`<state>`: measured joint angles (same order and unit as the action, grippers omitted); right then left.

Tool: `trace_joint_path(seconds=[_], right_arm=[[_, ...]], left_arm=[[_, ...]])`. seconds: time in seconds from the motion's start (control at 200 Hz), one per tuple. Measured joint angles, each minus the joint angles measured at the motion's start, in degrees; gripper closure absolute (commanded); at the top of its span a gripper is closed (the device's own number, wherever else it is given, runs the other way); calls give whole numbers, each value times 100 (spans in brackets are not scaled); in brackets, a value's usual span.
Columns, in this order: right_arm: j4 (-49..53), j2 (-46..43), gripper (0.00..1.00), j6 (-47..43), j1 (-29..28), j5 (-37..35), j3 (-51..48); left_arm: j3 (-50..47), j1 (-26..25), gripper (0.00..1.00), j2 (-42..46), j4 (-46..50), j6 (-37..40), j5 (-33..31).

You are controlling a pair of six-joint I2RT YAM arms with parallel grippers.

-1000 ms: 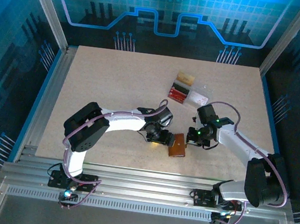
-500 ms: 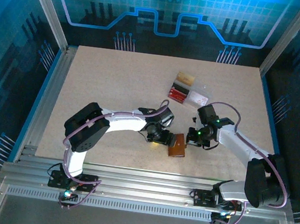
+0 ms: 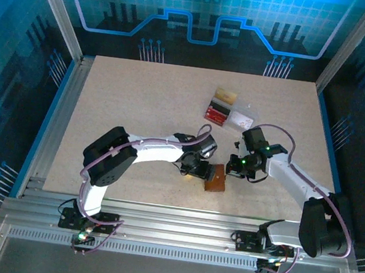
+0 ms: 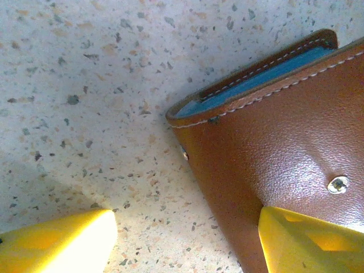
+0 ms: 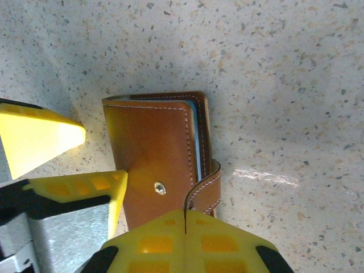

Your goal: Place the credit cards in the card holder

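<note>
The right fingers point(image 5: 148, 250), blunt yellow plastic wedges at the bottom of the right wrist view, were pressed together with only a thin seam between them, held above the stitched strap point(image 5: 207, 187) that curled off the card holder point(image 5: 153, 153). The left fingers point(image 4: 57, 244) stood spread apart, one tip over bare bench point(image 4: 85, 85), the other against the holder's smooth brown leather cover, just under its small metal snap point(image 4: 338, 183). The holder lay folded, a rounded rectangle with pale stitching, slightly right of and below the centre of the top view. A blue card point(image 4: 267, 74) showed as a thin flat edge inside its fold. The bench was pale and speckled like stone
</note>
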<state>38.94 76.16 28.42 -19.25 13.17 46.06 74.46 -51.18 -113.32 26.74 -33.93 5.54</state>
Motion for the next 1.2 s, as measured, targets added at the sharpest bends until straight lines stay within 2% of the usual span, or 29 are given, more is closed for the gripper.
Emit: trace_joint_path(seconds=[0.25, 1.201], right_arm=[[-22, -90, 100, 0, 20, 260, -57], [-437, 944, 100, 131, -258, 509, 17]], left_arm=[[120, -153, 30, -92, 120, -63, -365], [-81, -162, 30, 4, -131, -210, -389]])
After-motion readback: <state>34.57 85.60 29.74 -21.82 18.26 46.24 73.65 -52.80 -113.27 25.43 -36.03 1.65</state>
